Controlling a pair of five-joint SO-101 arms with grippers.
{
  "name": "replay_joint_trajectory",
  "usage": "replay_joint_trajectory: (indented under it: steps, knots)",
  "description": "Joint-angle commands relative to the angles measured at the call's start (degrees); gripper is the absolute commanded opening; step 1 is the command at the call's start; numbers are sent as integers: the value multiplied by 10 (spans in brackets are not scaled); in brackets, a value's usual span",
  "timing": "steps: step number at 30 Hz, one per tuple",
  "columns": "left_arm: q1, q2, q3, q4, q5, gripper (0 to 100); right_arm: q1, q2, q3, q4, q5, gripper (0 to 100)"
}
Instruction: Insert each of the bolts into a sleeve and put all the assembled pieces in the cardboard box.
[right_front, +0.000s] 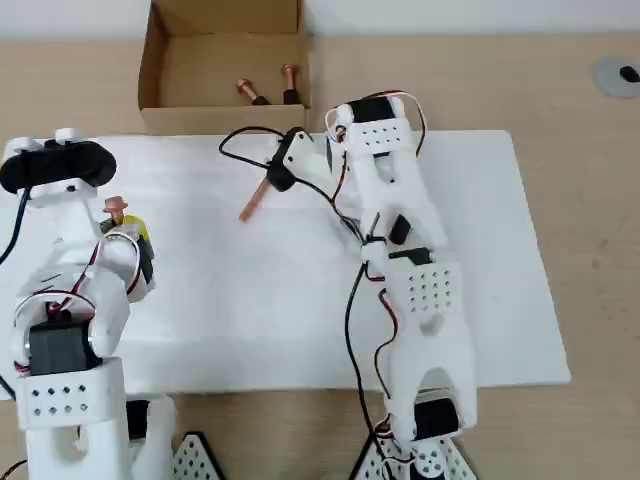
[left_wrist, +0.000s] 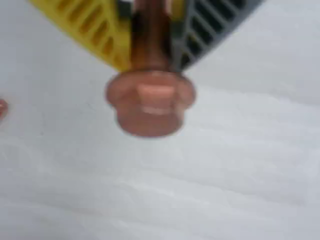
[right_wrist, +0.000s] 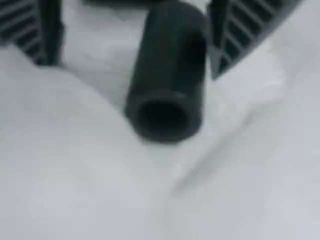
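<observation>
Left claw (left_wrist: 150, 60) has a bolt (left_wrist: 150, 102) pinched between its fingers, over the pad (right_front: 250, 300) on the counter (right_front: 580, 200). Right claw (right_wrist: 135, 65) straddles a sleeve (right_wrist: 167, 85), which touches one finger only. Another bolt (right_front: 254, 202) sits just beside it, toward the left claw. Cardboard box (right_front: 152, 70) beyond, two assembled pieces (right_front: 290, 85) inside.
</observation>
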Motion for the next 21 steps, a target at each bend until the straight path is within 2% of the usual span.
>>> replay_joint_trajectory:
  steps: [1,6,11,21]
  knots:
    - [-8,-13,-7,2,0,10,-28,47,36,8,17,142]
    - [-8,-13,-7,2,0,10,-29,49,36,7,14,105]
    - [-8,-13,-7,2,0,10,-50,48,35,4,-34,10]
    - [-8,-13,-29,25,0,10,-47,46,12,8,-41,9]
